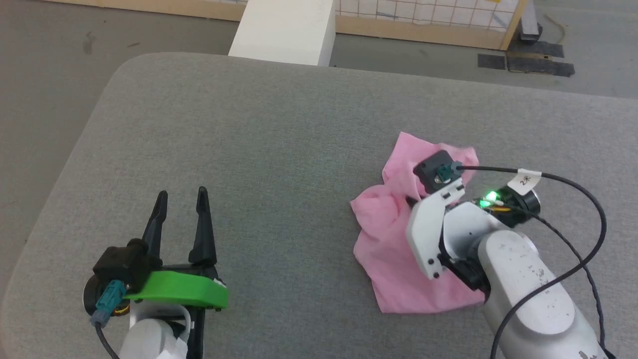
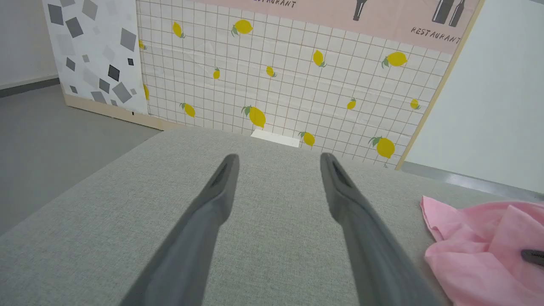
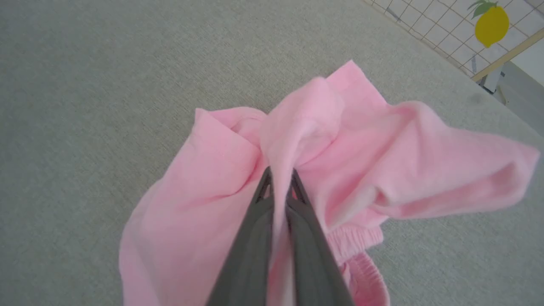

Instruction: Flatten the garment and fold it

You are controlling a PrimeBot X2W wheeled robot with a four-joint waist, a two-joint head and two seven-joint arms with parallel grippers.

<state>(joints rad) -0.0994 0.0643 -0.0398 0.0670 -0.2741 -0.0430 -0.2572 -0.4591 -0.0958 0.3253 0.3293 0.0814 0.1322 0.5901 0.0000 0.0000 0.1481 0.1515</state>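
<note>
Right wrist view: right gripper (image 3: 280, 175) tight on a garment (image 3: 204, 182) fold; left gripper (image 1: 182, 193) spread, well aside.

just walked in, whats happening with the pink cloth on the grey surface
A two-armed robot is working on a pink garment that lies crumpled on the grey padded table. Its right gripper is shut on a raised fold of the cloth, near the gathered waistband. Its left gripper is open, off to the side and apart from the garment. Nothing is flattened or folded yet.
</note>
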